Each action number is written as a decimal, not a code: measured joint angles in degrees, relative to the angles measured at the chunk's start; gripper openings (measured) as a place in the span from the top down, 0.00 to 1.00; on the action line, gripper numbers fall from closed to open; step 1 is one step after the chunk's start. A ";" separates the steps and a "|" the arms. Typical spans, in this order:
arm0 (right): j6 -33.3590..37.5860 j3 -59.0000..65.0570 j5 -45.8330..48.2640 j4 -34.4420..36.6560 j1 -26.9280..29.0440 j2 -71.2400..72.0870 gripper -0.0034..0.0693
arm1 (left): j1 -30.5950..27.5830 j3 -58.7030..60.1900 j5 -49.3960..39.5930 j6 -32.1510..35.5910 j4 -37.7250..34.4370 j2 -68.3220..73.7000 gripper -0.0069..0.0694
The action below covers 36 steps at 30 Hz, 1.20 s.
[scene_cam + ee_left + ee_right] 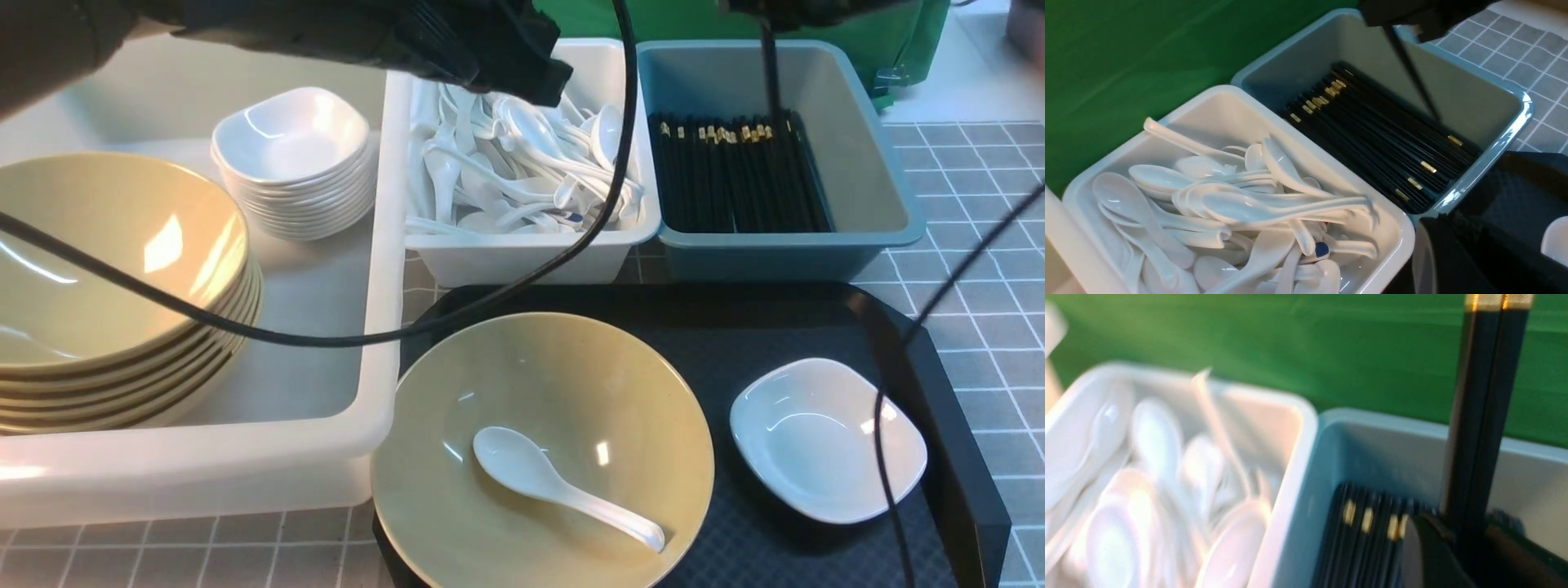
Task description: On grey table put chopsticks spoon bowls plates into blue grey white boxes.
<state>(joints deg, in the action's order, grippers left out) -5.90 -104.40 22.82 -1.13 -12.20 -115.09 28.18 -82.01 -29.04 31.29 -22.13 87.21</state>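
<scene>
Two stacks are sitting in the tub (384, 245): olive bowls (106, 269) and white plates (290, 135), nested to save room. The left gripper (522, 77) is hovering closed above the spoons (506, 171). The right gripper (1470, 539) is pinching two black, gold-banded chopsticks (1486, 416) upright over the blue box (873, 171), probably so they drop in alongside the rest

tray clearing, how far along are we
Mostly done: stacked bowls and plates sit in the big tub, spoons fill the white box, chopsticks lie in the blue-grey box. In hand: the right gripper holds a chopstick pair upright over that box. Left on the black tray: one bowl with a spoon in it, and one plate.
</scene>
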 joint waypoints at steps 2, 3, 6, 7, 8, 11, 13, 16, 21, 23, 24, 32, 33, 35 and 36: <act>-1.73 -0.88 -2.00 0.00 0.71 -3.49 0.74 | 0.00 0.00 -0.72 -0.34 1.00 0.04 0.92; -2.06 -1.17 -2.07 0.00 0.84 -4.74 0.74 | 0.00 0.00 -1.20 -0.58 1.39 0.06 0.92; -2.49 -1.99 -0.83 0.00 1.42 -7.81 0.74 | 0.00 0.00 -3.11 -1.88 2.66 0.17 0.92; -2.74 -2.30 0.36 0.00 1.71 -9.42 0.73 | 0.00 0.00 -4.18 -2.36 3.22 0.22 0.92; -3.26 -2.64 1.40 0.00 1.94 -10.34 0.71 | 0.00 0.00 -4.90 -2.99 3.47 0.28 0.92; -3.76 -2.64 4.40 0.00 2.08 -11.26 0.59 | 0.00 0.00 -6.73 -3.71 4.49 0.28 0.92; -3.74 -3.18 7.88 0.00 2.08 -10.77 0.47 | -0.01 0.00 -8.77 -4.60 5.43 0.12 0.92; -3.25 -4.78 14.23 0.06 2.08 -9.27 0.35 | -0.12 0.06 -11.36 -5.71 6.69 -0.95 0.92; 3.45 -9.89 27.71 0.12 1.13 -4.78 0.28 | -0.12 3.69 -13.67 -8.21 9.90 -6.75 0.92; 6.88 -10.79 31.84 0.12 0.02 -3.01 0.28 | -0.12 6.28 -13.67 -9.24 11.12 -9.98 0.92; 8.93 -11.04 34.37 0.17 -0.93 -1.88 0.28 | -0.12 8.14 -13.67 -9.84 11.53 -11.53 0.92; 17.90 -10.30 47.71 0.59 -9.81 3.99 0.34 | -0.12 24.62 -13.10 -14.91 12.83 -28.75 0.92; 18.20 -9.11 47.98 0.59 -11.13 5.21 0.34 | -0.12 26.37 -12.78 -15.55 12.83 -30.86 0.92; 18.48 -5.59 48.33 0.59 -14.95 8.61 0.37 | -0.12 32.02 -12.32 -17.28 12.89 -38.23 0.92; 18.48 -4.96 48.33 0.59 -15.26 8.88 0.37 | -0.12 32.02 -12.31 -17.33 12.94 -38.75 0.92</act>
<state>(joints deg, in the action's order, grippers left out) 12.58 -109.36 71.15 -0.55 -27.46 -106.21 28.06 -49.99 -41.35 13.96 -9.19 48.46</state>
